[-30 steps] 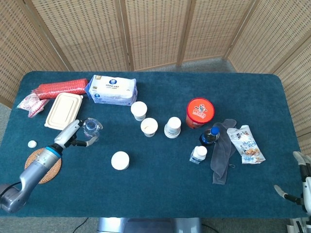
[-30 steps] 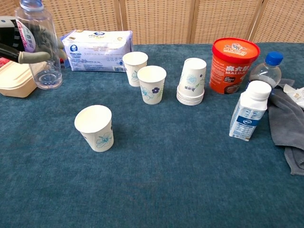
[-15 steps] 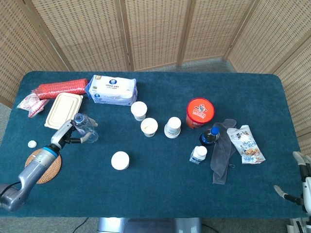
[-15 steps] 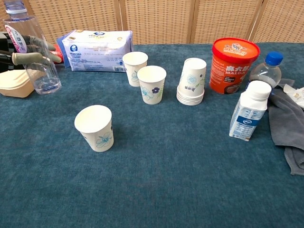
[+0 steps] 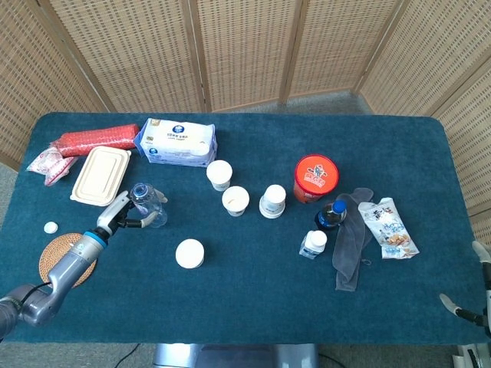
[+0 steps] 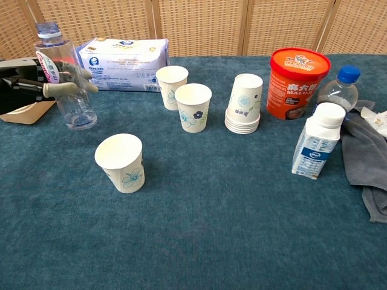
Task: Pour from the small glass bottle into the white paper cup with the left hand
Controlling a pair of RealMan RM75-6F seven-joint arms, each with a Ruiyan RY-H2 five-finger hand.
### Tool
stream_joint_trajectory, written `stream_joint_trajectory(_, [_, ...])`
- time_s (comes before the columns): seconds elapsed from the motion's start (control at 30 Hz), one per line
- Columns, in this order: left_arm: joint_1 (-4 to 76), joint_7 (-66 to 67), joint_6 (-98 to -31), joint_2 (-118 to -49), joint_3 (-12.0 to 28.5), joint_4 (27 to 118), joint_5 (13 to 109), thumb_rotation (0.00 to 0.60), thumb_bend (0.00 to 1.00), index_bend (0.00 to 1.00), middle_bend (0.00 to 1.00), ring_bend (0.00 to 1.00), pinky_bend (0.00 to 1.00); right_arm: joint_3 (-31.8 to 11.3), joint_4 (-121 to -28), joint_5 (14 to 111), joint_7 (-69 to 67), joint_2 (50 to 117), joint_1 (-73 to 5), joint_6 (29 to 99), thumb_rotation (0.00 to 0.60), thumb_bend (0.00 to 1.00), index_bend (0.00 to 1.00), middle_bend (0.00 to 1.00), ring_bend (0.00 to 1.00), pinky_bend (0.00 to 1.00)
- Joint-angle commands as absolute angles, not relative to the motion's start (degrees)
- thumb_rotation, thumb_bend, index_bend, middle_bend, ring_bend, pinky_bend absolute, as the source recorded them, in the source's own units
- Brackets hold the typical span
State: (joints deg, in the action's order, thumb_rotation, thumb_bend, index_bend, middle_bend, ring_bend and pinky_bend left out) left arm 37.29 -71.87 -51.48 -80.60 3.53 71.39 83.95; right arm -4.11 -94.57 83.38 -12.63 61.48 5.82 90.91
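My left hand [image 5: 116,220] [image 6: 59,86] grips a small clear bottle [image 5: 146,204] [image 6: 68,84] around its middle. The bottle has no cap, stands nearly upright and looks almost empty. It hangs at the left of the table, just above the cloth. The white paper cup [image 5: 189,253] [image 6: 121,162] stands upright, to the right of the bottle and nearer the front edge, apart from it. Only the fingers of my right hand [image 5: 469,295] show, spread at the bottom right corner of the head view, with nothing in them.
Behind the bottle lie a beige lunch box [image 5: 100,174], a tissue pack [image 6: 124,55] and a red packet [image 5: 93,139]. Two flowered cups [image 6: 193,106], a cup stack [image 6: 245,103], a red tub [image 6: 299,75], two bottles [image 6: 315,148] and a grey cloth [image 5: 351,238] fill the middle and right. A cork coaster [image 5: 65,261] sits under my left arm.
My left hand has carried the bottle to the right and towards the paper cup, after drawing it back to the left half a second ago. The right hand has hardly moved.
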Motion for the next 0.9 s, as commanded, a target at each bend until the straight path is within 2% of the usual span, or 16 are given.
stream_joint_trajectory(0.03, [37.5,-71.9,-51.4,-81.9,3.7,70.1,84.1,0.6,0.49,0.33,0.37,0.31,0.22,-4.2,-94.5,83.2,-12.7,61.6,5.8,90.8,0.6,0.14,0.0,0.06,0.0,0.0])
stream_joint_trajectory(0.47, [38.6,-71.4,-50.8,-87.3,2.2,63.6,86.3,0.6,0.5,0.33,0.37,0.3,0.2,-4.3,-94.6,82.8,-13.0,61.2,6.2,91.3,0.6,0.14,0.0,0.06,0.0,0.0])
stream_joint_trajectory(0.9, [38.6,-71.1,-52.0,-89.2,1.3,60.9,87.3,0.6,0.5,0.33,0.35,0.27,0.17,-4.4,-94.6,82.7,-13.4,61.2,6.5,91.5,0.6,0.14,0.0,0.06,0.0,0.0])
